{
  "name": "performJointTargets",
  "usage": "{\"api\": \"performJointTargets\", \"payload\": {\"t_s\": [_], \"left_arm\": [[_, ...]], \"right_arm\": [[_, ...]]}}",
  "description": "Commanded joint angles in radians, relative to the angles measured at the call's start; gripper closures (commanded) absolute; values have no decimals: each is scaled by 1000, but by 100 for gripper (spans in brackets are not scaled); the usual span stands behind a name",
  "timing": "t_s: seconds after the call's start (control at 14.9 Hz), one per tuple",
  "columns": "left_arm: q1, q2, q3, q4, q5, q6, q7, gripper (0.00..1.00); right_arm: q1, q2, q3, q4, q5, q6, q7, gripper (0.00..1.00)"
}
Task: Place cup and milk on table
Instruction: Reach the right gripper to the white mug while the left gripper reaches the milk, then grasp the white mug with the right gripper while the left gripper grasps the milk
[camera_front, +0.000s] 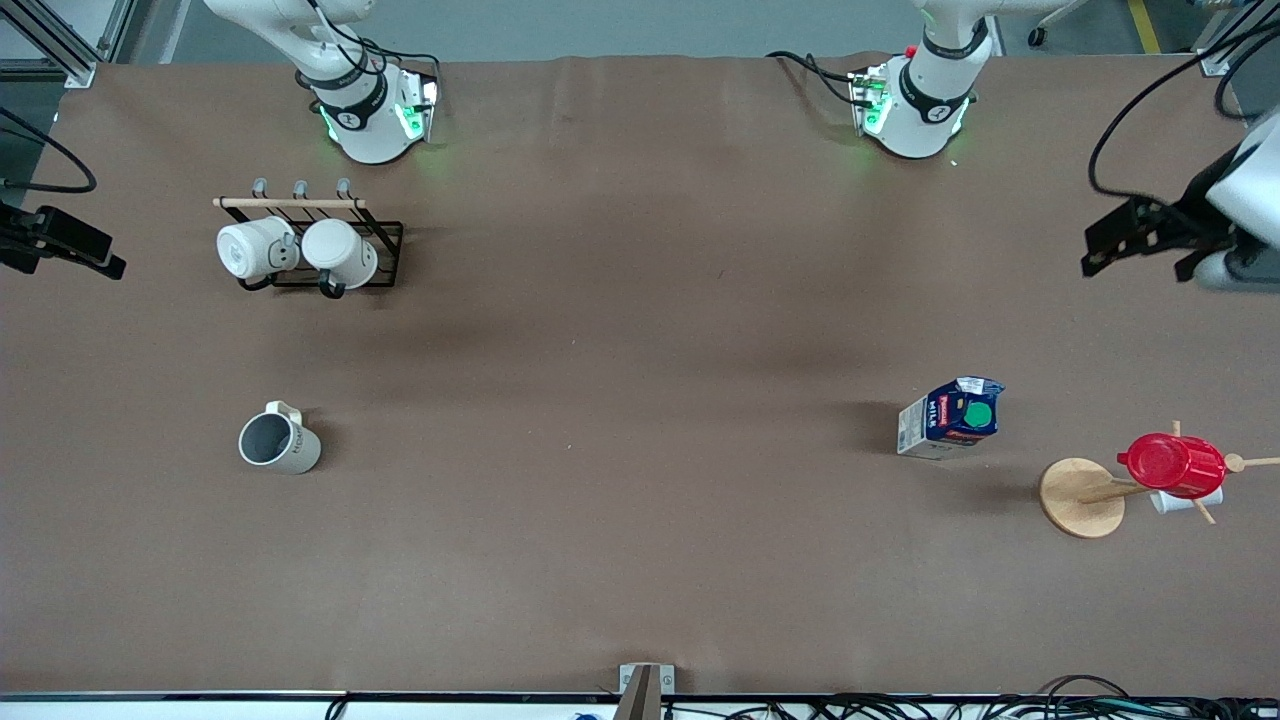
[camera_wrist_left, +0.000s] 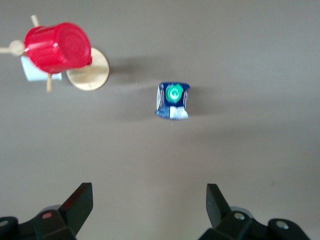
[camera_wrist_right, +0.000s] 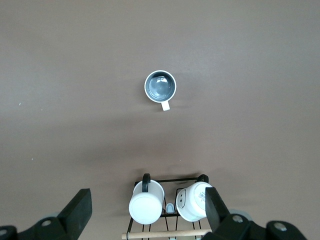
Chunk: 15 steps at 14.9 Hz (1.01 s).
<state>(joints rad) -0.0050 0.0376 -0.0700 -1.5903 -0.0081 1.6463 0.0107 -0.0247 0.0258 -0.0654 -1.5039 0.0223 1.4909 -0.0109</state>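
The cream-white cup (camera_front: 279, 442) stands upright on the brown table (camera_front: 640, 400) toward the right arm's end, grey inside showing; it also shows in the right wrist view (camera_wrist_right: 160, 86). The milk (camera_front: 950, 418) stands upright on the table toward the left arm's end, green cap up; it also shows in the left wrist view (camera_wrist_left: 173, 100). My left gripper (camera_wrist_left: 149, 202) is open and empty, high over the table, apart from the milk. My right gripper (camera_wrist_right: 147, 210) is open and empty, high over the mug rack, apart from the cup.
A black wire rack (camera_front: 385, 255) holding two white mugs stands farther from the front camera than the cup. A wooden cup tree (camera_front: 1082, 497) carrying a red plastic cup (camera_front: 1172, 463) stands beside the milk, toward the left arm's end.
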Motion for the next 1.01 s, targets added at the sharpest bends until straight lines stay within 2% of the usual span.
{"api": "performJointTargets", "payload": {"t_s": [0.0,0.13,0.47,0.74,0.94], "left_arm": [[-1,-5,-4,-124,17,156,17,0],[-9,28,-5,-160,17,213,15,0],[-13,146,-10,-158,16,296,12,0],[-27,226,-10,-139,16,356,-3,0],[-38,269,-10,-119,16,359,-5,0]], "right_arm": [[5,49,-5,-51,5,38,-75,0],[-1,101,-7,-120,5,151,-165,0],[-6,213,-28,-335,4,556,-317,0],[-7,339,-28,-371,4,754,-363,0],[-18,387,-30,-412,4,873,-422,0]]}}
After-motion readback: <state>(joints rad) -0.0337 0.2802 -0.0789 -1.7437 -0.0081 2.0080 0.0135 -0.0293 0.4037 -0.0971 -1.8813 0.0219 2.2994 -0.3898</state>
